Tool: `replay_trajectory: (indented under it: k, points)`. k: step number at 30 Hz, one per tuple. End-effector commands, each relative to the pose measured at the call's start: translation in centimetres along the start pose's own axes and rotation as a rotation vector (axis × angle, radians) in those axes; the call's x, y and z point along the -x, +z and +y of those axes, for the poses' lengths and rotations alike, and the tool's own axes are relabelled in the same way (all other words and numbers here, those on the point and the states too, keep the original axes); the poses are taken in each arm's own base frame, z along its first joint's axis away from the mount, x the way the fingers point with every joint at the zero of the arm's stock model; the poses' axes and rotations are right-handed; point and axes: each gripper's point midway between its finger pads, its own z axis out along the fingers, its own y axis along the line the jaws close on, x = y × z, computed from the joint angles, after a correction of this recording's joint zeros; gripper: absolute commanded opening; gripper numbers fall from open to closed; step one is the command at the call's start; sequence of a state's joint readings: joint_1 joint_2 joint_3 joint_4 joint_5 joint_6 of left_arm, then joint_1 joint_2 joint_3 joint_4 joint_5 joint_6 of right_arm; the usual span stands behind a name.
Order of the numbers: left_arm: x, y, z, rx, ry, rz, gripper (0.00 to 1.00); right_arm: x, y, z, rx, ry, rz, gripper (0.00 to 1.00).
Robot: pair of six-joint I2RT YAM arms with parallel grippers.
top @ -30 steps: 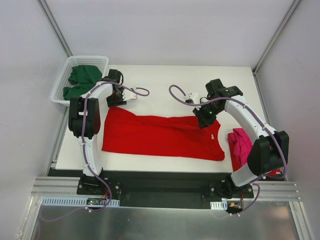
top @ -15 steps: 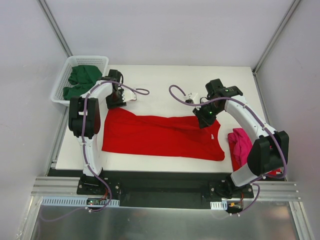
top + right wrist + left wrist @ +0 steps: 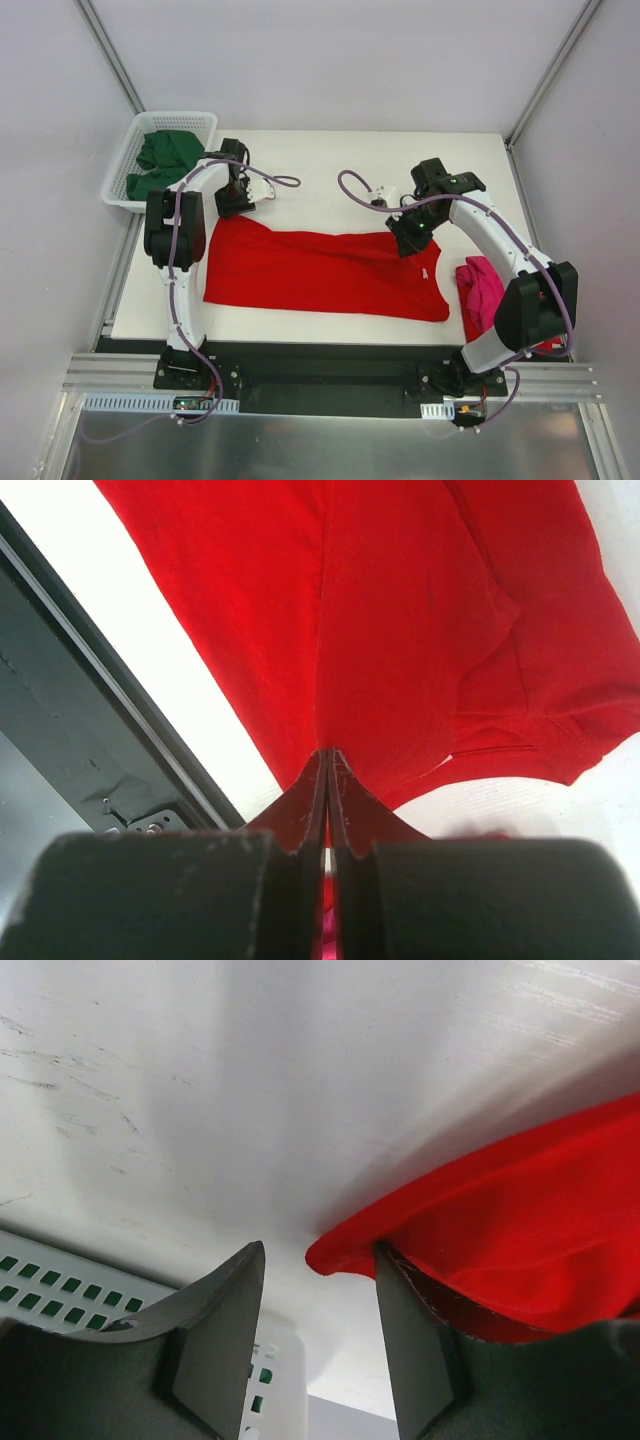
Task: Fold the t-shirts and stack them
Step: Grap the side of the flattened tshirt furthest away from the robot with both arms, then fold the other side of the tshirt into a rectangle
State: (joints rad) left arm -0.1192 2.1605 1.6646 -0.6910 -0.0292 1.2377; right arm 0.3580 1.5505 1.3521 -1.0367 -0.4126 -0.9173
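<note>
Red shirt (image 3: 320,275) lies flat across the middle of the table (image 3: 330,160), its long side running from 9 to 3 o'clock, with the neck end toward 3. We see the left gripper (image 3: 236,200) at the shirt's 10 o'clock corner, fingers spread apart and grasping nothing. In the left wrist view the corner's tip sits in the gap, and the cloth touches one finger (image 3: 410,1330). The right gripper (image 3: 408,240) stands at the shirt's far edge, toward 1 o'clock, clenched on nothing above the cloth: in its wrist view the fingertips meet empty above the flat red fabric. We find the pink shirt (image 3: 482,290) bunched just beside the red one at 3 o'clock, near the table's edge. Green shirts (image 3: 165,160) lie heaped in the basket (image 3: 180,118) at the table's 10 o'clock corner, near the left gripper.
</note>
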Motion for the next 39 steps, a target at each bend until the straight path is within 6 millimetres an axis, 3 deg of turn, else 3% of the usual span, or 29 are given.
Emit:
replay_trajectory:
  k: [1, 4, 5, 11, 18, 28, 34, 39]
  points:
    - [0.5, 0.9, -1.0, -0.052, -0.008, -0.011, 0.47, 0.4, -0.5, 0.7, 0.023, -0.014, -0.014, 0.01]
    - [0.4, 1.3, -1.2, -0.064, -0.012, -0.006, 0.41, 0.5, -0.5, 0.7, 0.026, -0.016, -0.013, 0.01]
    - [0.4, 1.4, -1.3, -0.066, -0.012, -0.005, 0.28, 0.4, -0.5, 0.7, 0.025, -0.016, -0.013, 0.01]
    - [0.0, 2.3, -1.9, -0.09, -0.011, 0.014, 0.0, 0.4, -0.6, 0.7, 0.02, -0.017, -0.011, 0.01]
    - [-0.1, 1.1, -1.7, -0.066, -0.012, 0.018, 0.0, -0.1, -0.3, 0.4, 0.004, -0.018, -0.004, 0.01]
    - [-0.7, -4.8, -1.3, 0.051, -0.002, 0.022, 0.0, -0.5, -0.8, -3.5, -0.236, -0.025, -0.004, 0.01]
    - [-1.0, -8.3, -1.6, 0.115, -0.009, 0.004, 0.0, -0.3, -1.2, -4.6, -0.301, -0.014, -0.008, 0.01]
    - [-1.2, -9.4, -2.5, 0.132, -0.011, 0.005, 0.0, -0.2, -1.3, -5.2, -0.338, -0.01, -0.017, 0.01]
